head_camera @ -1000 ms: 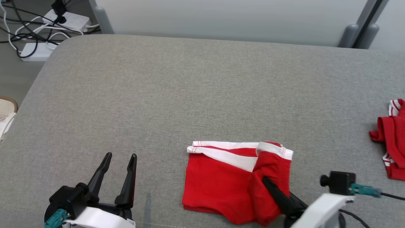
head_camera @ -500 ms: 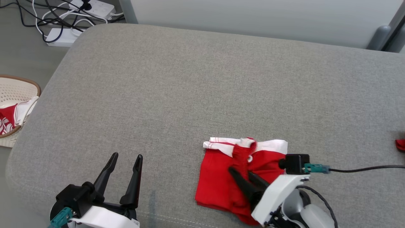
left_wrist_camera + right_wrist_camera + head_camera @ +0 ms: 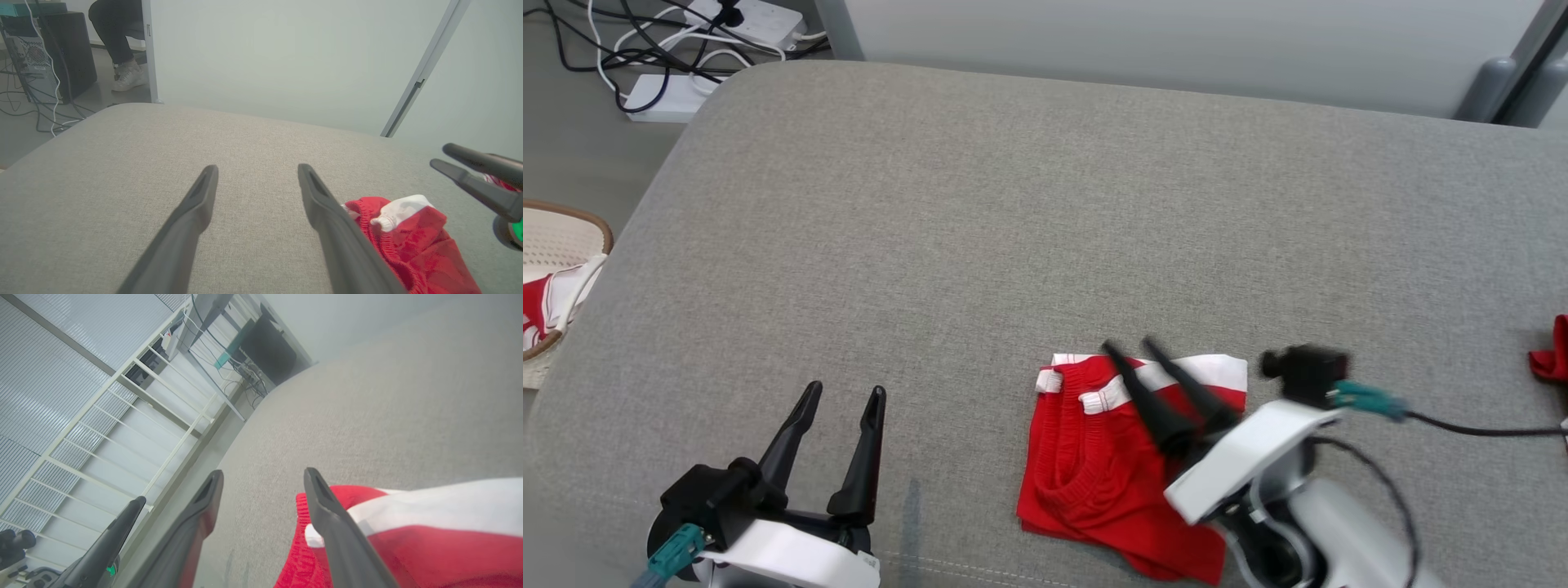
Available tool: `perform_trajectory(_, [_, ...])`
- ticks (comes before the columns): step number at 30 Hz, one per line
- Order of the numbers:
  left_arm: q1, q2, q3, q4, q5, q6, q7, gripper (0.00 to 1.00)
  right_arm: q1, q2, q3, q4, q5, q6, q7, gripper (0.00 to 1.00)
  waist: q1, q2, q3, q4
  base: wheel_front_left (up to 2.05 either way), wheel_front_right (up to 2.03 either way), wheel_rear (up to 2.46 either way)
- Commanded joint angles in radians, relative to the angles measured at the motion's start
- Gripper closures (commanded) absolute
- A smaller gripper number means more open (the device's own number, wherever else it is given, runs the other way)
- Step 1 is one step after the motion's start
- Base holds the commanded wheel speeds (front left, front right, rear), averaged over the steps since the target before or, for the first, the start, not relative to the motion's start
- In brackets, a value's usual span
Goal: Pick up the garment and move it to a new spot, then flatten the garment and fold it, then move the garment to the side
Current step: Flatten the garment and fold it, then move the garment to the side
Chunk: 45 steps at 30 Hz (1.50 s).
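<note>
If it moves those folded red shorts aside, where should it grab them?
Probably the shorts' right edge, pinching all layers, from the robot's right with the right gripper, which hangs open above them. They lie flat and folded; a pinch through the stack should keep the fold, whereas the loose white waistband end on top could pull open.

Right claw (image 3: 1127, 345) blurred; with its forearm (image 3: 1250, 457) it covers garment (image 3: 1078, 474) right side. Basket (image 3: 580, 216) and red cloth (image 3: 1552, 359) edge-cropped.
</note>
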Motion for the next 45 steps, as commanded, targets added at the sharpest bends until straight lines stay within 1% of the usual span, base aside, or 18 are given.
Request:
perform_trajectory(1, [-0.045, 0.018, 0.047, -0.017, 0.009, -0.003, -0.012, 0.00, -0.019, 0.001, -0.031, -0.050, -0.056, 0.002, -0.062, 0.00, 0.0000, 0.0000, -0.002, -0.007, 0.00, 0.00, 0.00])
perform_trajectory(4, [-0.039, 0.021, 0.058, -0.020, 0.008, 0.001, -0.012, 0.00, 0.015, -0.035, -0.125, -0.091, -0.160, 0.002, -0.151, 0.00, 0.0000, 0.0000, -0.007, -0.021, 0.00, 0.00, 0.00])
perform_trajectory(7, [-0.031, 0.028, 0.073, -0.026, 0.005, 0.007, -0.012, 0.00, 0.062, -0.075, -0.234, -0.118, -0.286, 0.002, -0.205, 0.00, 0.0000, 0.0000, -0.009, -0.037, 0.00, 0.00, 0.00])
perform_trajectory(8, [-0.028, 0.034, 0.083, -0.032, 0.008, 0.012, -0.012, 0.00, 0.101, -0.084, -0.311, -0.138, -0.375, 0.002, -0.228, 0.00, 0.0000, 0.0000, -0.011, -0.048, 0.00, 0.00, 0.00])
perform_trajectory(10, [-0.023, 0.037, 0.094, -0.038, 0.009, 0.017, -0.013, 0.00, 0.142, -0.086, -0.381, -0.163, -0.470, 0.002, -0.242, 0.00, 0.0000, 0.0000, -0.012, -0.059, 0.00, 0.00, 0.00])
perform_trajectory(12, [-0.018, 0.041, 0.102, -0.043, 0.010, 0.022, -0.013, 0.00, 0.189, -0.070, -0.443, -0.182, -0.530, 0.002, -0.248, 0.00, 0.0000, 0.0000, -0.013, -0.072, 0.00, 0.00, 0.00])
perform_trajectory(15, [-0.010, 0.047, 0.113, -0.048, 0.009, 0.028, -0.013, 0.00, 0.259, -0.054, -0.499, -0.190, -0.611, 0.002, -0.251, 0.00, 0.0000, 0.0000, -0.016, -0.088, 0.00, 0.00, 0.00])
perform_trajectory(18, [-0.002, 0.053, 0.119, -0.050, 0.009, 0.031, -0.013, 0.00, 0.316, -0.038, -0.530, -0.192, -0.653, 0.002, -0.253, 0.00, 0.0000, 0.0000, -0.023, -0.099, 0.00, 0.00, 0.00])
perform_trajectory(20, [0.006, 0.057, 0.124, -0.051, 0.007, 0.035, -0.013, 0.00, 0.344, -0.028, -0.546, -0.189, -0.657, 0.002, -0.253, 0.00, 0.0000, 0.0000, -0.032, -0.107, 0.00, 0.00, 0.00])
perform_trajectory(28, [0.033, 0.070, 0.131, -0.064, 0.001, 0.048, -0.008, 0.00, 0.374, -0.006, -0.554, -0.193, -0.671, 0.002, -0.253, 0.00, 0.0000, 0.0000, -0.046, -0.127, 0.00, 0.00, 0.00])
perform_trajectory(34, [0.027, 0.072, 0.123, -0.072, 0.003, 0.048, 0.001, 0.00, 0.369, -0.001, -0.549, -0.172, -0.661, 0.002, -0.253, 0.00, 0.0000, 0.0000, -0.050, -0.108, 0.00, 0.00, 0.00])
perform_trajectory(37, [0.021, 0.068, 0.116, -0.072, 0.003, 0.047, 0.002, 0.00, 0.345, -0.002, -0.506, -0.131, -0.641, 0.002, -0.229, 0.00, 0.0000, 0.0000, -0.053, -0.087, 0.00, 0.00, 0.00])
perform_trajectory(38, [0.021, 0.068, 0.116, -0.072, 0.003, 0.047, 0.002, 0.00, 0.345, -0.002, -0.506, -0.131, -0.641, 0.002, -0.229, 0.00, 0.0000, 0.0000, -0.053, -0.087, 0.00, 0.00, 0.00])
perform_trajectory(45, [0.016, 0.049, 0.095, -0.059, 0.003, 0.038, 0.001, 0.00, 0.268, -0.021, -0.329, -0.004, -0.548, 0.002, -0.109, 0.00, 0.0000, 0.0000, -0.051, -0.006, 0.00, 0.00, 0.00])
